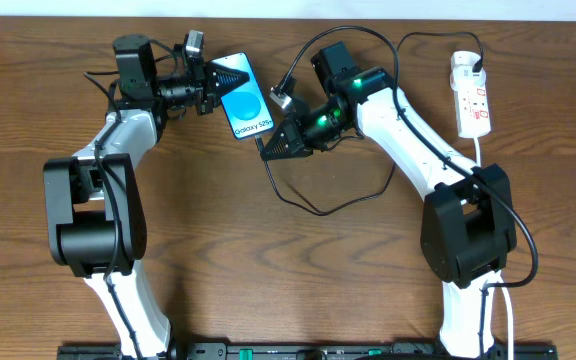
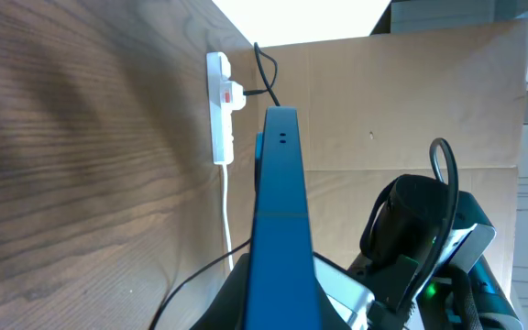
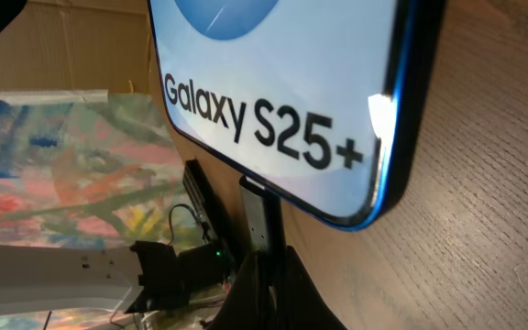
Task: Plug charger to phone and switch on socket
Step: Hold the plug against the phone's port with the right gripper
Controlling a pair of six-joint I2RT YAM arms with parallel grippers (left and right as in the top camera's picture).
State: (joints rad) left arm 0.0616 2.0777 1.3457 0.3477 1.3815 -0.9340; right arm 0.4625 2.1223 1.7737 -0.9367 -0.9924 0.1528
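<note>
The brown wooden surface [image 1: 268, 290] fills the view from above, with wavy lines in the wood. Nearest the arm bases, the thin black charger [image 1: 318, 208] lies in a loose loop on the wood.

A bit further on, the right tool [image 1: 270, 148] is closed tight on the charger's small tip. The tip touches the bottom edge of the phone [image 1: 240, 95], but how far in it goes cannot be told. The phone has a pale blue screen with a darker circle. The left tool [image 1: 211, 88] is closed on the phone's top end and holds it.

Further still, on the right side, the white socket [image 1: 471, 95] lies flat — well apart from the phone. The charger's white plug sits in its far end, and a thick white cord [image 1: 478, 150] runs from its near end.

Behind the surface stands a brown cardboard wall [image 2: 411, 101]. The right wrist view also shows a sheet [image 3: 53, 165] with many colours.
</note>
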